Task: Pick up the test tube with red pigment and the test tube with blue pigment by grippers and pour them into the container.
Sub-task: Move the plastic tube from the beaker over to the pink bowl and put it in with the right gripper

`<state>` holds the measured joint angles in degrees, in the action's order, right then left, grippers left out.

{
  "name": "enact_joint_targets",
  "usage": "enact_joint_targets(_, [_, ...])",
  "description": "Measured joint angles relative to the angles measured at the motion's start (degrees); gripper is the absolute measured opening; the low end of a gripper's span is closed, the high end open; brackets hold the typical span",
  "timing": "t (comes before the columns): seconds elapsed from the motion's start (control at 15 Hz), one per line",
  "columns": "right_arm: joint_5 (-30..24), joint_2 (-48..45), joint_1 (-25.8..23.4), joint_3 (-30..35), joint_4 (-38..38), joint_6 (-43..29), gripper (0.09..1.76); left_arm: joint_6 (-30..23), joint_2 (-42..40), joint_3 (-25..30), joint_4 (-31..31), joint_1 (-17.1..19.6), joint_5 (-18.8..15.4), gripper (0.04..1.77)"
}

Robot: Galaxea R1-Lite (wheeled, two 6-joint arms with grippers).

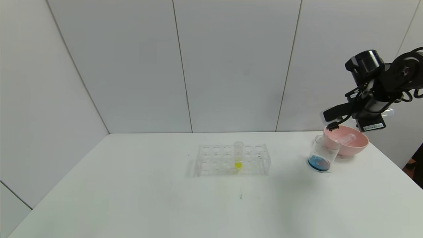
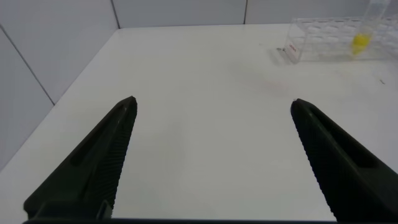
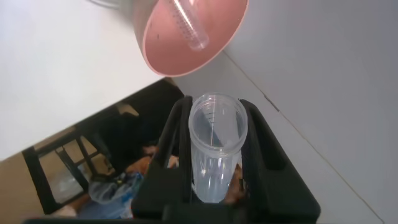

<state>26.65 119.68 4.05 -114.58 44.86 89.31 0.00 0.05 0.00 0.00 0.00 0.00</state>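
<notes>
Empty test tube [image 3: 214, 146] clamped in the right gripper [image 3: 214, 155] above the pink bowl [image 1: 358, 145].
Blue liquid is seen in the beaker [image 1: 322, 153]; the left gripper [image 2: 211, 155] is held apart.

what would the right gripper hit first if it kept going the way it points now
Probably the round pink bowl: the right gripper, jaws shut on an empty clear test tube, points at its inside, though depth is unclear.

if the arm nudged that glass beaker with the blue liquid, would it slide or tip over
The beaker would probably slide rather than tip: it looks short and wide, with the blue liquid low in its bottom. It likely feels light, since it is mostly empty, so a small push could move it. It stands close beside the pink bowl, which might stop it that way.
</notes>
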Motion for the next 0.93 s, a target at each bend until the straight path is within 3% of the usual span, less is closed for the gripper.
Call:
enact_joint_targets(0.4, [-33.16, -3.08, -9.94, 3.64, 2.79, -16.04, 0.52, 0.0, 0.0, 0.0, 0.0, 0.0, 0.0, 1.76])
enact_joint_targets(0.6, [-51.99, -6.03, -14.19, 9.87, 1.69, -30.68, 0.52, 0.0, 0.0, 0.0, 0.02, 0.0, 0.0, 1.76])
enact_joint_targets(0.73, [-57.76, -9.06, -16.29, 16.54, -4.72, -38.64, 0.52, 0.0, 0.0, 0.0, 0.02, 0.0, 0.0, 1.76])
enact_joint_targets(0.93, [-61.25, -13.81, -17.76, 30.93, -25.82, -49.1, 0.52, 0.0, 0.0, 0.0, 0.0, 0.0, 0.0, 1.76])
